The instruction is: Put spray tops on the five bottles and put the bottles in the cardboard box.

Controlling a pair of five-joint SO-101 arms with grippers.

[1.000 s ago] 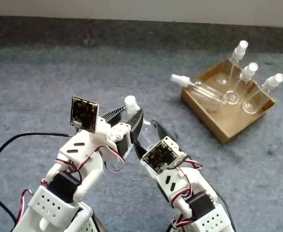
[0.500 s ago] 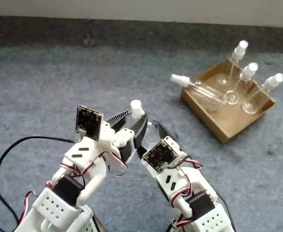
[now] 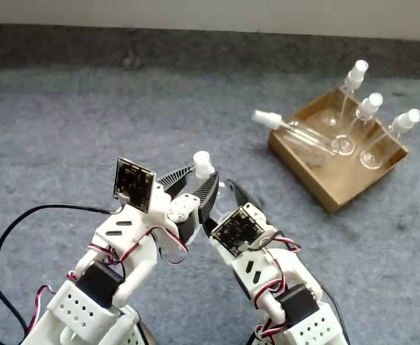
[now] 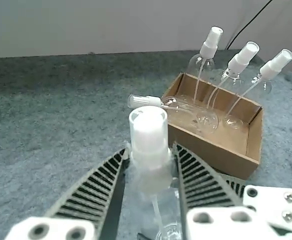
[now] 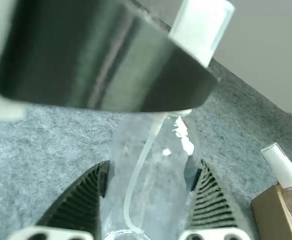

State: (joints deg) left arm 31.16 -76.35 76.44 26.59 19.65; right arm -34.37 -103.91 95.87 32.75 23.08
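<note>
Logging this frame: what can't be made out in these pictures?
- Left wrist view: whether the spray top is fully seated; the left gripper covers its collar.
- Right wrist view: the base of the bottle, cut off by the picture edge; most of the cardboard box, likewise.
- High view: the bottle's body, hidden under the left gripper and the right gripper.

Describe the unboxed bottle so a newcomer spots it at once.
On the grey carpet, near the cardboard box, both grippers meet on one clear bottle: the right gripper holds its body, the left gripper its white spray top. The other four bottles sit in the box.
</note>
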